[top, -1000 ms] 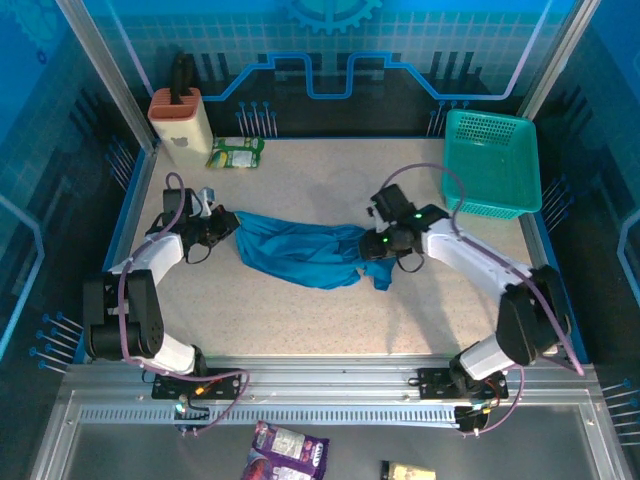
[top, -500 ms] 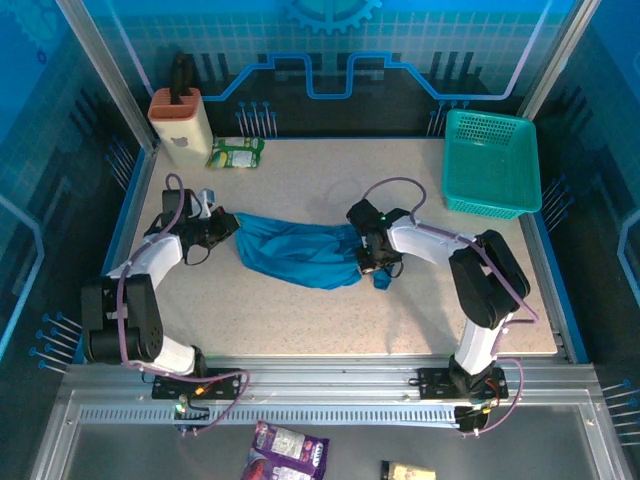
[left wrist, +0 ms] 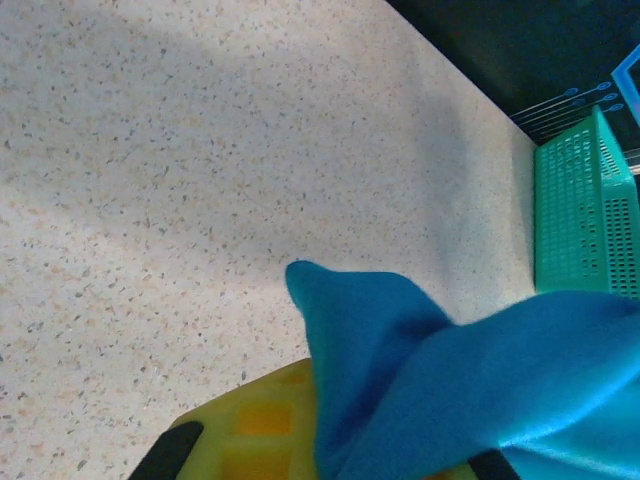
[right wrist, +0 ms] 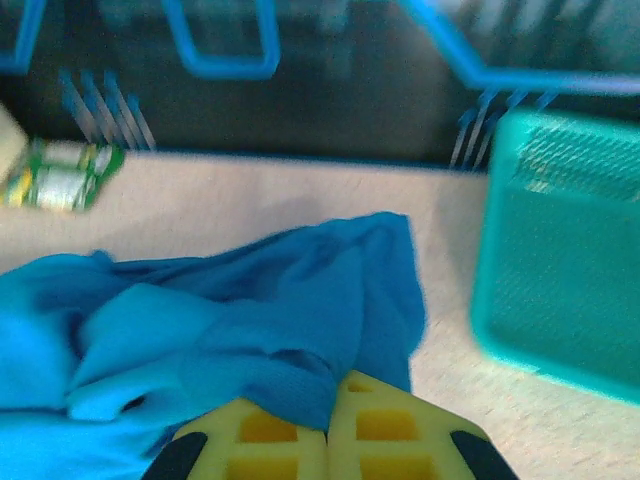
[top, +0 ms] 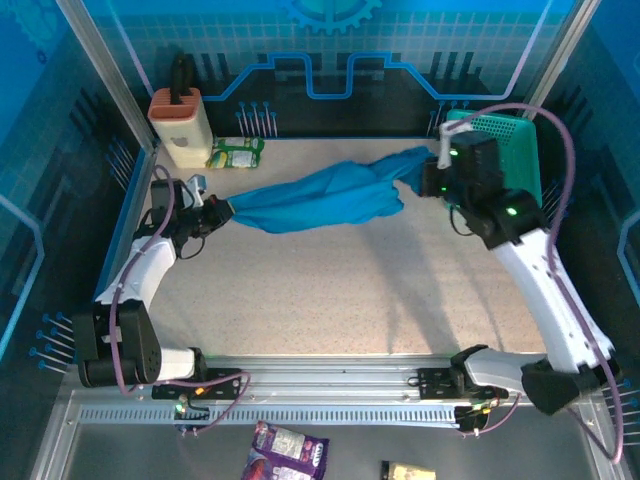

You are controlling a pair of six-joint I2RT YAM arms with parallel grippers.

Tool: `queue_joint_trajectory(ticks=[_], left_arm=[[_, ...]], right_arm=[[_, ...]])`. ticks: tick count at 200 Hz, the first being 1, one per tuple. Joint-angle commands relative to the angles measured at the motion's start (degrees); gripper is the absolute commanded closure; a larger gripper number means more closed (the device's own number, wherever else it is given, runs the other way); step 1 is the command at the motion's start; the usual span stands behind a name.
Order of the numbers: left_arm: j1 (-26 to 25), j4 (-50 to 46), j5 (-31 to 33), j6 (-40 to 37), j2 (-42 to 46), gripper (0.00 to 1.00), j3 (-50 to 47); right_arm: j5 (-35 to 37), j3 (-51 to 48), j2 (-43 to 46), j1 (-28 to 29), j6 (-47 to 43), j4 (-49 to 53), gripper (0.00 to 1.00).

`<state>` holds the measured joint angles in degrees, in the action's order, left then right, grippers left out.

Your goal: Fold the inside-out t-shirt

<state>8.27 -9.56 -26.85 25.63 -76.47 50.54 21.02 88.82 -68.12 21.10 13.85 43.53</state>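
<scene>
Top external view: one blue-teal t-shirt (top: 320, 195) is stretched as a bunched band between the two tools, over the far half of the counter (top: 330, 300).
Long axis: it runs from the 9 o'clock edge up toward 1 o'clock, with the 1 o'clock end higher in the view and its shadow on the counter beneath.
Left tool (top: 215, 210): at 9 o'clock, pressed together on the shirt's narrow end. The left wrist view shows cloth draped over a yellow pad (left wrist: 260, 430).
Right tool (top: 435, 175): at 1 o'clock, pinching the other end. The right wrist view shows both yellow pads (right wrist: 250, 440) meeting, with a fold of cloth caught at their tips.
Counts: one shirt, two arms, two tools. There is one teal mesh basket (top: 505, 125) at 1 o'clock, one beige container (top: 180, 125) and one green packet (top: 236, 152) at 11 o'clock, and one purple packet (top: 288, 450) below the near rail at 6 o'clock.
Surface: the counter is speckled beige, with a blue border.
Room: the walls are dark blue with pale circuit-like lines, framed by slanted metal posts.
</scene>
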Motion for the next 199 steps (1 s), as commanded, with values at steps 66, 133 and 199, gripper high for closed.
queue_joint_trajectory(ticks=[66, 133, 199], left_arm=[[8.2, 3.6, -3.0, 5.1, 1.8, 1.00, 1.5], [7.4, 6.6, -10.8, 7.7, -2.2, 1.00, 14.0], [-0.8, -4.0, -9.3, 1.1, 0.6, 1.00, 2.5]], right_arm=[[1.6, -5.1, 10.6, -21.4, 0.3, 4.2, 1.00], [-13.6, -4.5, 2.7, -24.7, 4.3, -0.2, 1.00], [-17.3, -20.3, 2.6, -23.8, 6.5, 5.8, 0.77]])
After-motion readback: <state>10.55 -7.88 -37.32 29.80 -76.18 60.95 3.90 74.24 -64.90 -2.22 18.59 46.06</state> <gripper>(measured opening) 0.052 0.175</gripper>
